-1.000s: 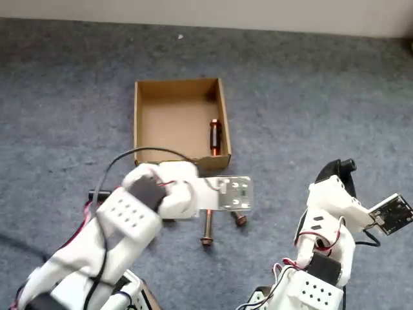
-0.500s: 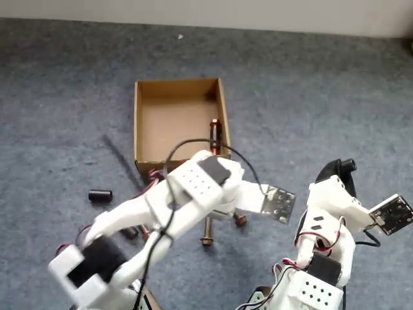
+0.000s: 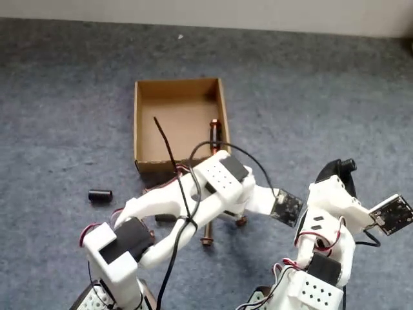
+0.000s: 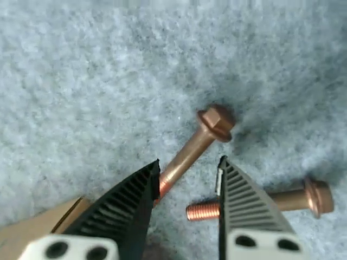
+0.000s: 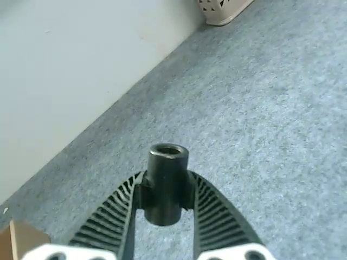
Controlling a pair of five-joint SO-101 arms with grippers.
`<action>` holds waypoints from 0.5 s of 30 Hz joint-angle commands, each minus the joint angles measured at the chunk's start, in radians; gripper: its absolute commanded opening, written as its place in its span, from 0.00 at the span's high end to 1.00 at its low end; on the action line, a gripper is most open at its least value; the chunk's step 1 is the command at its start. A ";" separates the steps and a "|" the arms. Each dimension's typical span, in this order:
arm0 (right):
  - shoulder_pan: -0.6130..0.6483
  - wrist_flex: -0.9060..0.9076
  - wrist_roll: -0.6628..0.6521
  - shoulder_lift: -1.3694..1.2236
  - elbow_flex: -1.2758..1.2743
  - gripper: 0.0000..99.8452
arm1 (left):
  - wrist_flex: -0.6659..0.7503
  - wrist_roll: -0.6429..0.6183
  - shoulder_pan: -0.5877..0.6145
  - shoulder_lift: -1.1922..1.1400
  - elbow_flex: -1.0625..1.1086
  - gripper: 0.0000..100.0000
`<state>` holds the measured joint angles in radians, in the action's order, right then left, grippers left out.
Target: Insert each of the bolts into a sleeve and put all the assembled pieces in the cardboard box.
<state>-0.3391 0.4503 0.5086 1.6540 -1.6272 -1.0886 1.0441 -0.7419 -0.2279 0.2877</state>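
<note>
**Grey carpet [image 3: 335,84]: assembly under way**

Cardboard box [image 3: 136,123] sits toward carpet's far edge, w/ one assembled piece [image 3: 215,135] inside along right wall. L gripper [image 4: 189,161], jaws apart, straddles bolt [image 4: 216,121] just off box's near wall; 2nd bolt [image 4: 293,199] beside it. R gripper [image 5: 165,181] clamped on black sleeve [image 5: 168,160], open end poking past tips.

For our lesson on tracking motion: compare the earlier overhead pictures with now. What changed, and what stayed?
The left arm swung rightward over the loose bolts; its open left gripper now straddles one bolt. Nothing grasped or released. The right gripper with its sleeve, and the cardboard box, stayed put.
</note>
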 commanded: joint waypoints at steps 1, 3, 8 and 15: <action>-0.015 -0.025 0.008 0.021 0.010 1.00 | 0.012 0.011 -0.024 -0.016 -0.042 0.83; -0.015 -0.025 0.008 0.021 0.010 1.00 | 0.017 0.011 -0.027 -0.044 -0.044 0.83; -0.015 -0.025 0.008 0.021 0.010 1.00 | 0.049 0.011 -0.027 -0.090 -0.044 0.84; -0.010 -0.025 0.005 0.021 0.010 1.00 | 0.041 0.011 -0.059 -0.093 -0.042 0.97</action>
<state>-0.3391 0.4503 0.5086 1.6540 -1.6272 -1.0687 1.0457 -0.7756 -0.3199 0.2677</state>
